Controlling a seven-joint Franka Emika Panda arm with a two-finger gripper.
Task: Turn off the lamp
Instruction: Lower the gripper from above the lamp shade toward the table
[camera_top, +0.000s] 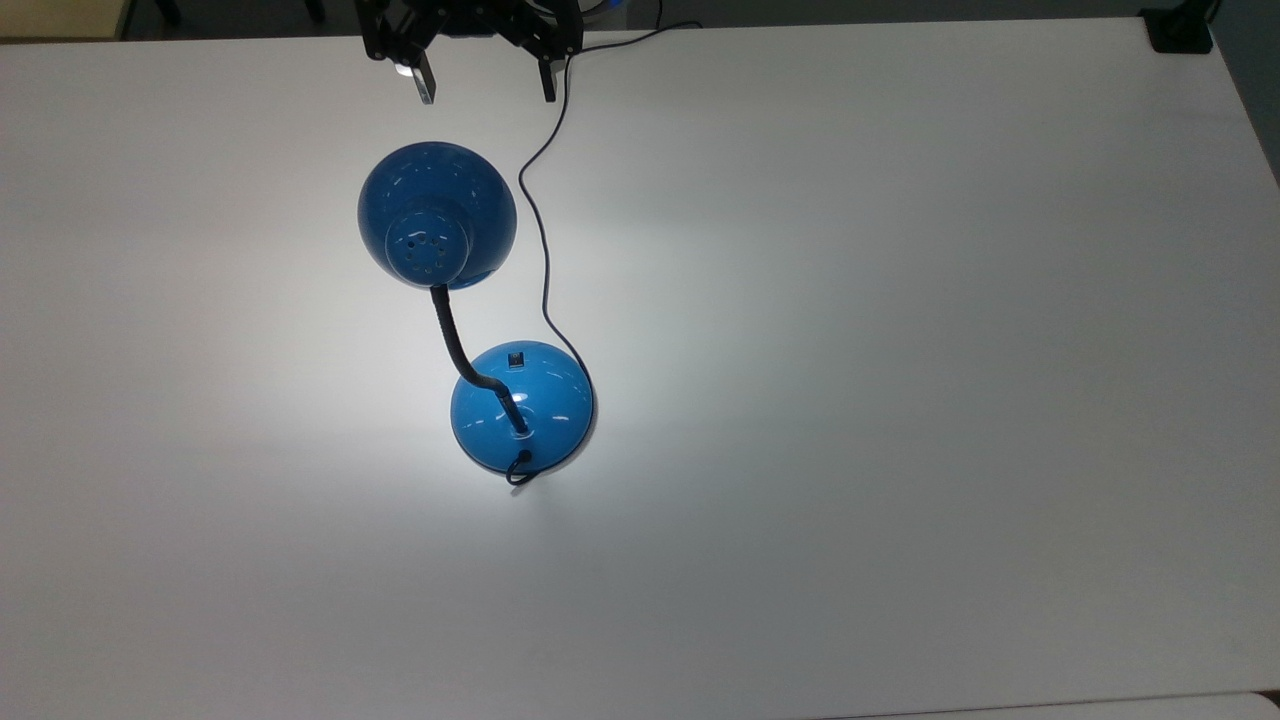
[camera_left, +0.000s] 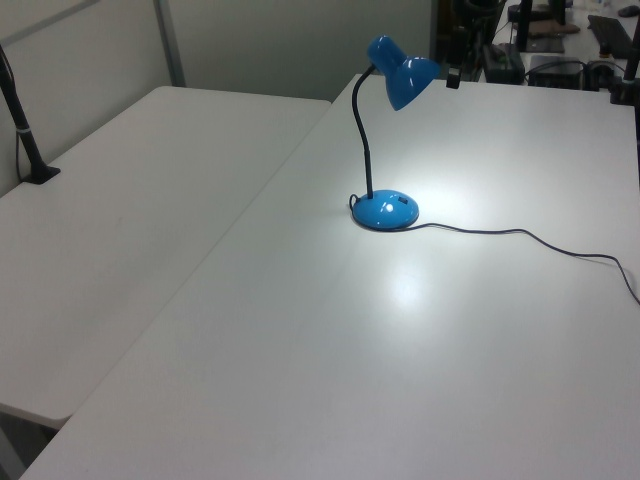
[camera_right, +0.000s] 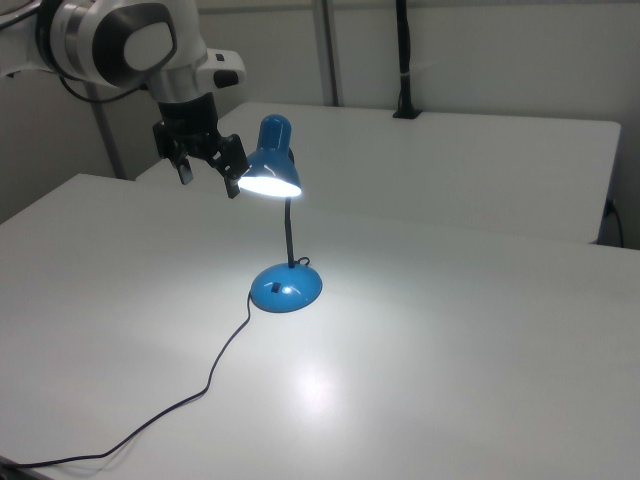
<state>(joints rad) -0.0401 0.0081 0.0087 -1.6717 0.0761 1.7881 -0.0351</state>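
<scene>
**Switch lies beyond the shade, below the hand**

The lamp (camera_top: 437, 215) stands lit mid-surface. The hand (camera_top: 485, 75) hangs released, empty, just above the shade in the top view. The switch (camera_top: 515, 361) faces it from the base, lower down.

The cord (camera_right: 215, 375) runs off the right view's bottom-left edge.

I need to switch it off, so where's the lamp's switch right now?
In the top view, the small black switch sits on the blue base, on the edge facing the shade, just right of the gooseneck.
</scene>
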